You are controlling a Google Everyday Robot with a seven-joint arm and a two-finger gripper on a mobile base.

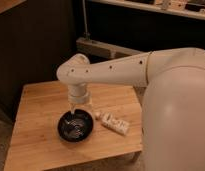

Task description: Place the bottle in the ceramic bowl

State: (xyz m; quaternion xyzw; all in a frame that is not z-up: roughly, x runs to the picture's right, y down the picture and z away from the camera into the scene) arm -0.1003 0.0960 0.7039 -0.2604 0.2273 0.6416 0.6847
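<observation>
The glossy black ceramic bowl (75, 126) with pale swirl marks sits on the wooden table (38, 107), near its front middle. The small white bottle (113, 122) lies on its side on the table just right of the bowl, cap toward the bowl. My gripper (76, 111) hangs from the white arm straight down over the bowl's far rim, to the left of the bottle. It holds nothing that I can see.
The arm's large white body (176, 115) fills the right side and overhangs the table's right end. A dark wall stands behind the table, with a pale ledge (108, 48) at the back.
</observation>
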